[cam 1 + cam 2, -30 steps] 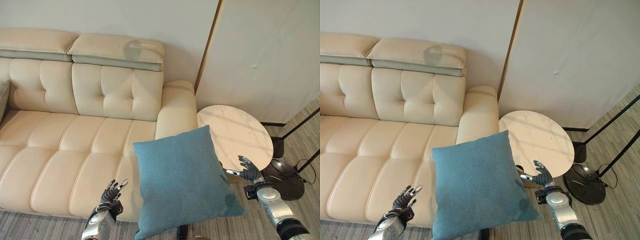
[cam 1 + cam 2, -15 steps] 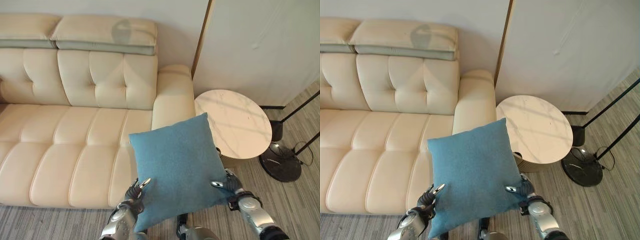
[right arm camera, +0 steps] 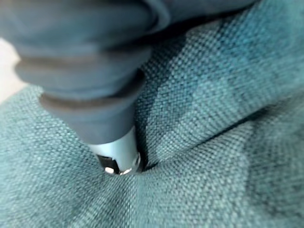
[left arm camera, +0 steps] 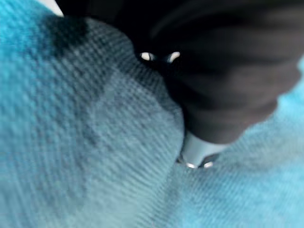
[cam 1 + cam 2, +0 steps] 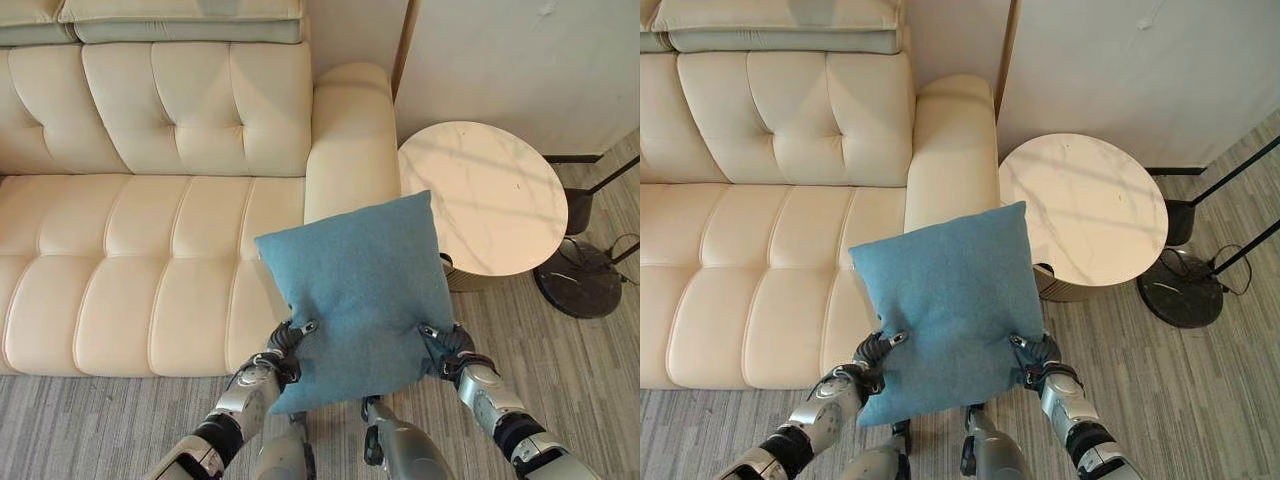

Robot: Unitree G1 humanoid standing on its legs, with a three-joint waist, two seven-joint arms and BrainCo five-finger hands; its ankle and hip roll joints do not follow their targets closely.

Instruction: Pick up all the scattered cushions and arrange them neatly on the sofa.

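Your left hand (image 5: 281,352) and right hand (image 5: 447,350) pinch the cushion (image 5: 358,290) between them, thumbs dug in, sofa (image 5: 150,260) just beyond.

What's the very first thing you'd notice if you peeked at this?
A big blue cushion stands out, held up in front of the robot by its left hand and right hand, each pinching a lower side. Behind it stretches a cream sofa, and beside the sofa's arm stands a round white table.
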